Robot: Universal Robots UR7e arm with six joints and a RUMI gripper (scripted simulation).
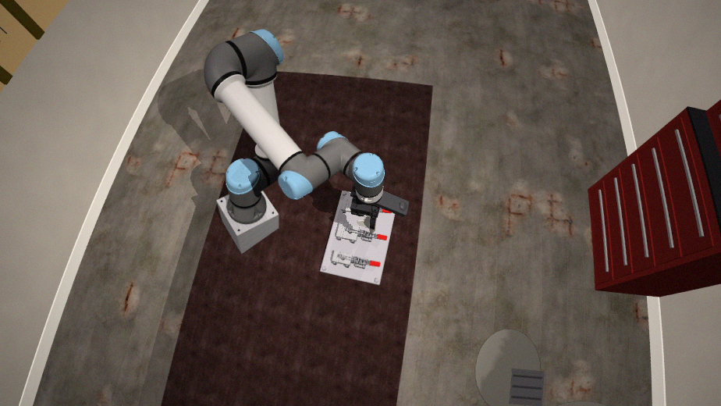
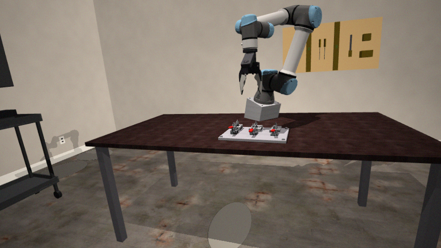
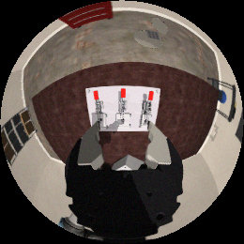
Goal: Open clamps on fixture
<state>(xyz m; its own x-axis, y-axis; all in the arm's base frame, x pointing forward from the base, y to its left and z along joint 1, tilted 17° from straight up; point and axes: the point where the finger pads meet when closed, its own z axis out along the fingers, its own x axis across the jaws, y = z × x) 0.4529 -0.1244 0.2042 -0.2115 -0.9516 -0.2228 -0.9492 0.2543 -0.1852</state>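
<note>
The pale fixture plate (image 1: 348, 272) (image 2: 262, 138) (image 3: 110, 94) carries three grey clamps with red handles. The left clamp's handle (image 2: 230, 127) (image 3: 150, 96) (image 1: 374, 263) is leftmost in the exterior view, the middle one's handle (image 1: 381, 236) (image 2: 251, 130) (image 3: 123, 93) is between, and the right one's handle (image 1: 386, 211) (image 2: 273, 130) (image 3: 96, 95) is rightmost. All three handles point outward, away from the robot base, lying low. Small pale parts sit at the clamps' inner ends; contact is too small to tell. My gripper (image 2: 250, 92) (image 3: 123, 121) is open, empty, high above the plate.
The dark table (image 1: 282, 322) (image 2: 339, 132) (image 3: 61, 103) bears the plate and the robot's pale base block (image 1: 260, 229) (image 2: 262, 112), which stands just behind the plate. A red tool cabinet (image 1: 655, 201) (image 3: 89, 14) and a black cart (image 2: 21, 119) stand off the table.
</note>
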